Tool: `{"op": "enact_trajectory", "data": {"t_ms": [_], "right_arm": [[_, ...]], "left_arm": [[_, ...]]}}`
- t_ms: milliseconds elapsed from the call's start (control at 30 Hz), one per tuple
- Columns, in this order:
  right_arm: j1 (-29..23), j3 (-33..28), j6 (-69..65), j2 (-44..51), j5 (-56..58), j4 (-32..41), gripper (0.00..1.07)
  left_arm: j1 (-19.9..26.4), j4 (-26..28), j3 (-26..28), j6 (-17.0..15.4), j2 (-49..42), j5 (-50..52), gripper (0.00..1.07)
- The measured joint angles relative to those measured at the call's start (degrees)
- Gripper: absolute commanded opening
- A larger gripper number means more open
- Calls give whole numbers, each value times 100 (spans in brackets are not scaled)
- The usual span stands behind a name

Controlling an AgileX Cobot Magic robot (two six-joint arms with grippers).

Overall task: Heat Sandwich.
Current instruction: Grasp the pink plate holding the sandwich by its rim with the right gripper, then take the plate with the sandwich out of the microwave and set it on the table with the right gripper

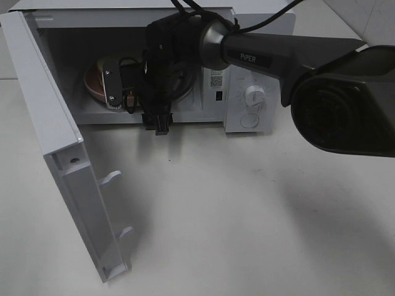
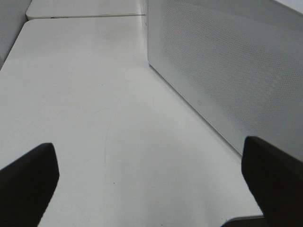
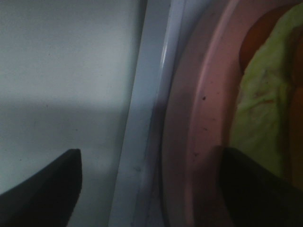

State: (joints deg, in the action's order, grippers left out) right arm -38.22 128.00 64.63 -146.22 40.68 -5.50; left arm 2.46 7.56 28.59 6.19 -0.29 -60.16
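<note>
While the microwave stands with its door swung wide, the right gripper reaches into the cavity, jaws spread, one fingertip over the pink plate and the other outside its rim. The sandwich lies on that plate inside the cavity. The left gripper hovers over the white table beside the microwave's perforated side, jaws spread and holding nothing.

One white microwave, with one door swung open, one round dial and one round button below. Inside, one pink plate bearing one sandwich. One white table underneath. Two grippers: right gripper and left gripper.
</note>
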Motion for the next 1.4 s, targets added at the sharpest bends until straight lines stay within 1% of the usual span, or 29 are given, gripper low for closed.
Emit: {"op": "enact_trajectory", "data": {"t_ms": [500,567,600,633,667,733,767,800,833,867,900,1400], "right_arm": [[23,0,-407,-6,6,52,74],[23,0,-430,-6,11,69,70],[23,0,-435,-6,11,74,67],[23,0,-435,-6,11,74,67],[23,0,-458,-6,11,74,56],[23,0,-510,-6,-11,74,42],[23,0,-527,-6,-52,63,32],[23,0,-527,-6,-52,63,32],[23,11,-527,-6,-69,34,15],[23,29,-533,-6,-69,34,6],[23,29,-516,6,-29,17,0],[0,63,-281,23,-6,-80,0]], "left_arm": [[0,0,0,0,0,0,103],[0,0,0,0,0,0,103],[0,0,0,0,0,0,103],[0,0,0,0,0,0,103],[0,0,0,0,0,0,103],[0,0,0,0,0,0,103],[0,0,0,0,0,0,103],[0,0,0,0,0,0,103],[0,0,0,0,0,0,103],[0,0,0,0,0,0,103],[0,0,0,0,0,0,103],[0,0,0,0,0,0,103]]}}
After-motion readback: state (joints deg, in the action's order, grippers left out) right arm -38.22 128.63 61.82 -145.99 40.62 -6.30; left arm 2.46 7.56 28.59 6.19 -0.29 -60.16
